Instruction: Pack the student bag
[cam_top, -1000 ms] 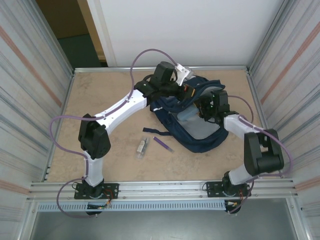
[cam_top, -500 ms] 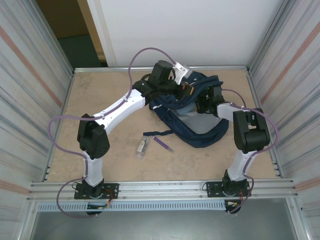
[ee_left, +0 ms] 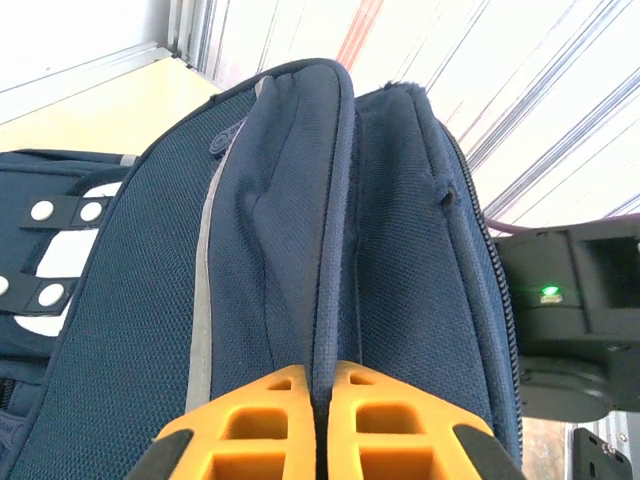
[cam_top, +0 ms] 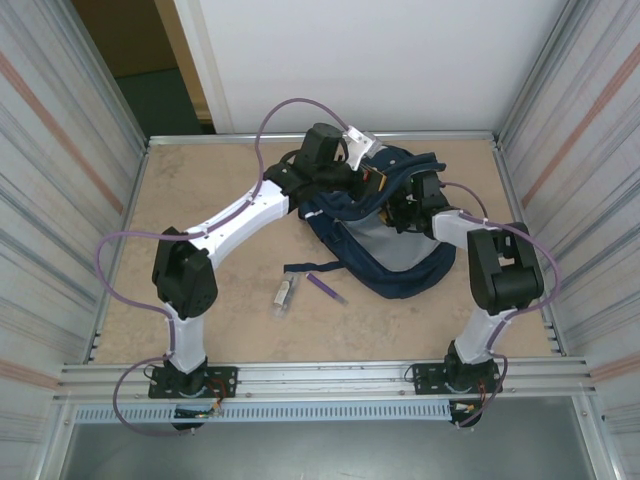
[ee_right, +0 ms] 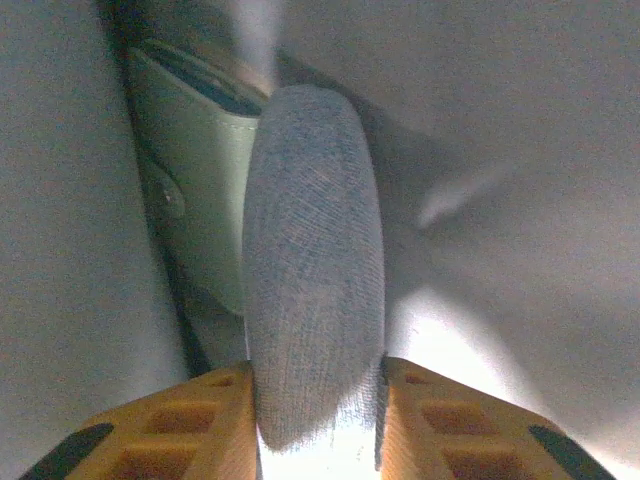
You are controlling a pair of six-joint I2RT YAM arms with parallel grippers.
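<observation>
"One big blue student bag sits on the table, up near one o'clock. Its long side runs from eleven o'clock down to five o'clock."

"How many arms are on it?"

"Two. The left gripper is pinched tight on the bag's rim. I think that is to hold the mouth up. The right gripper is down inside, at the bag's two o'clock side."

"Is it holding something?"

"Yes, one grey cloth pouch, squeezed between its fingers. The pouch's long side points straight away from the gripper, deeper into the bag. So I think the right arm is the near one for pushing it in."

"Anything else in there?"

"One pale green case, just beside the pouch at ten o'clock."

"And outside?"

"One purple pen and one small pale stick. They lie at seven o'clock from the bag, nearer the left arm."
</observation>
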